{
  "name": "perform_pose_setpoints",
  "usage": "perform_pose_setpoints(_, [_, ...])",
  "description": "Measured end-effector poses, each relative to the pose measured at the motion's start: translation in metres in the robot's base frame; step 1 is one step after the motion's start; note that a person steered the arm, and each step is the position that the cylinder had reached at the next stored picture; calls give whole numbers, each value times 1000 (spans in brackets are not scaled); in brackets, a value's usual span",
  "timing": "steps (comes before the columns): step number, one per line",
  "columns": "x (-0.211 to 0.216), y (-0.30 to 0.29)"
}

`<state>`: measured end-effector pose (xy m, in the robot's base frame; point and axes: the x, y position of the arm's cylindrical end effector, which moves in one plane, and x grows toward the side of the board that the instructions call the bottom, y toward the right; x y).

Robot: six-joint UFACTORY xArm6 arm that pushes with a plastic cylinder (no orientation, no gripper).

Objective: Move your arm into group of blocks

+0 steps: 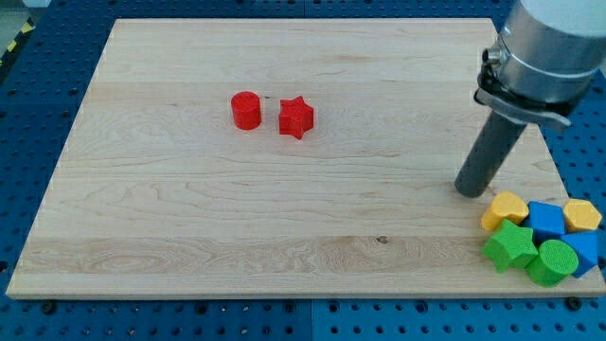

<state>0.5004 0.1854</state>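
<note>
Item: my tip [469, 190], blunt end of a dark rod, no fingers to open or close; holds nothing, touches no block, rests on bare wood.

Nearest: group of blocks at the view's bottom right, just beside the tip. Contents: yellow block [505, 208], blue block [546, 221], second yellow block [580, 215], green block [511, 245], green cylinder [553, 261], second blue block [587, 251] at the edge. All packed close.

Well apart, toward the view's upper left: red cylinder [246, 110] and red star [295, 117], side by side.

Support: wooden board [237, 218].

Arm: rod straight down, grey housing [547, 47] at the view's top right.
</note>
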Motion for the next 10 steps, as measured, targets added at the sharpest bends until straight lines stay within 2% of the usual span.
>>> perform_pose_setpoints(1, [-15,64])
perform_pose_setpoints(2, [11,156])
perform_pose_setpoints(3, [42,159])
perform_pose_setpoints(4, [116,140])
perform_pose_setpoints(8, [110,77])
perform_pose_setpoints(10, [108,18])
